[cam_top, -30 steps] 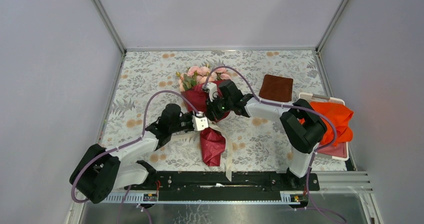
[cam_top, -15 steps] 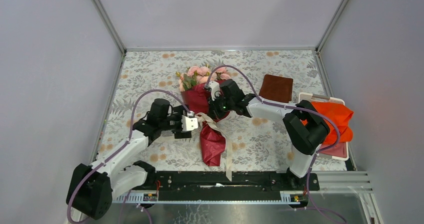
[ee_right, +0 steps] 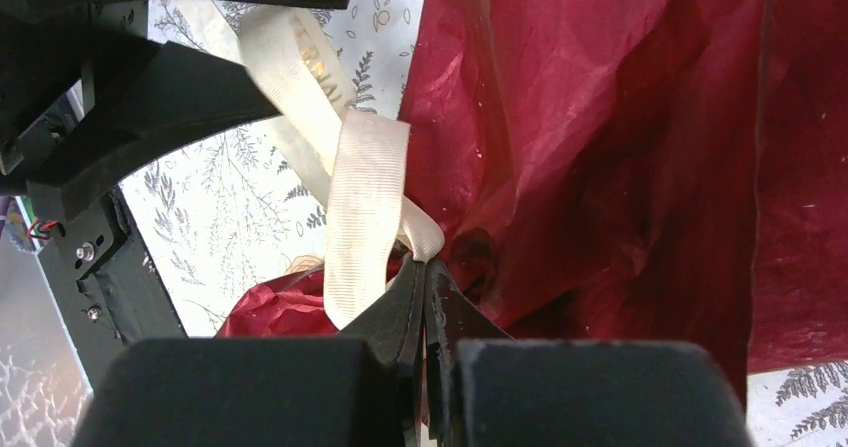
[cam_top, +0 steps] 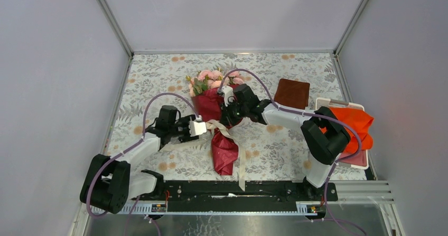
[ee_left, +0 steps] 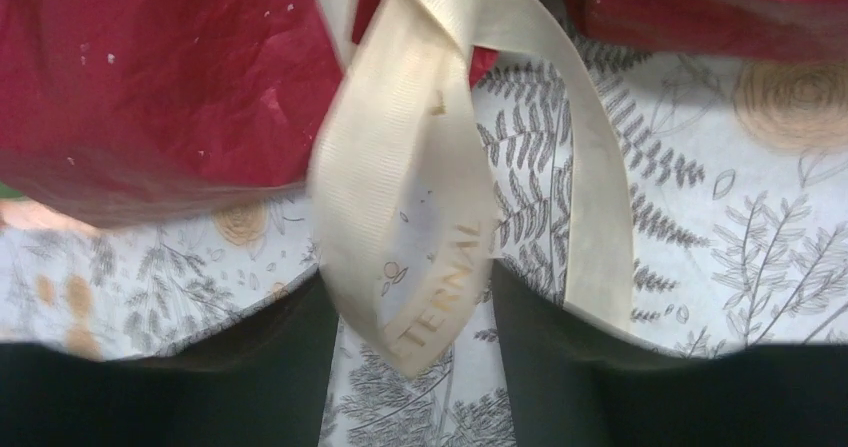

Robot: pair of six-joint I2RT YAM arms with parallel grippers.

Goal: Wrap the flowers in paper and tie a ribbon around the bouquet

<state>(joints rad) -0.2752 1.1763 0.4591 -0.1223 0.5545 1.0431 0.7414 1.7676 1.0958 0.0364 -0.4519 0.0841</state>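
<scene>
Cream ribbon [ee_left: 400, 197] loops between left gripper's [cam_top: 202, 126] spread jaws; right gripper [ee_right: 425, 277] pressed together at bouquet [cam_top: 210, 105].

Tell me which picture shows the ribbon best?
The left wrist view: the ribbon fills it, lettering visible. The right wrist view shows a twisted piece beside the red paper. The top view shows it small, trailing off the bouquet.

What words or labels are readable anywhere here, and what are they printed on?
"ETERNAL": gold letters along the cream ribbon, left wrist view; the first letter sits right at the fold.
Right wrist view: the same ribbon shows part of that word, too slanted to read with certainty.
Top view: no readable text anywhere.
</scene>
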